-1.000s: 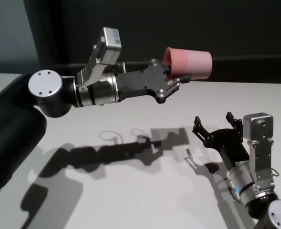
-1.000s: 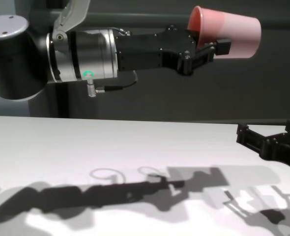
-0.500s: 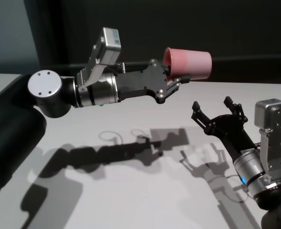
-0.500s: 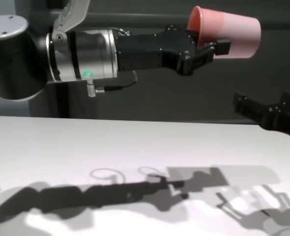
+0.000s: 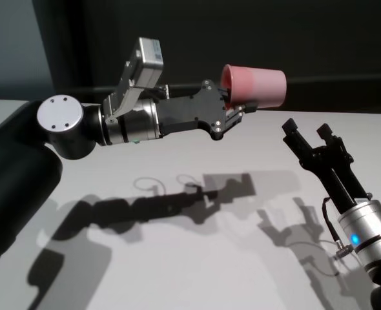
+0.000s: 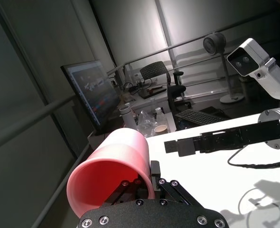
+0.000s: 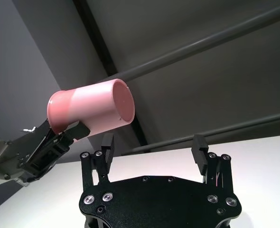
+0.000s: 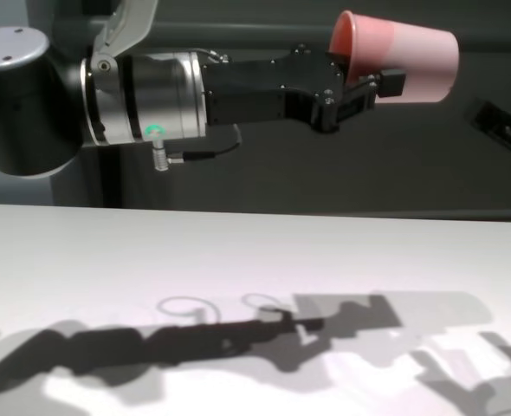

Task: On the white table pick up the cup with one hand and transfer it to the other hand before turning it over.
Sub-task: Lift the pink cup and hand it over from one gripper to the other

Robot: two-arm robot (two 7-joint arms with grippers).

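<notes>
My left gripper, on the wrist with the green light, is shut on the rim of the pink cup and holds it on its side high above the white table, base pointing right. The cup also shows in the chest view, the left wrist view and the right wrist view. My right gripper, on the wrist with the blue light, is open and empty. It is raised off the table to the right of and below the cup, apart from it.
A dark wall with a horizontal rail runs behind the table. The left wrist view shows a monitor, desks and chairs beyond the table's edge. Arm shadows lie on the tabletop.
My right arm has risen higher above the table and swung its open gripper upward toward the cup. The left arm and the cup have stayed still.
</notes>
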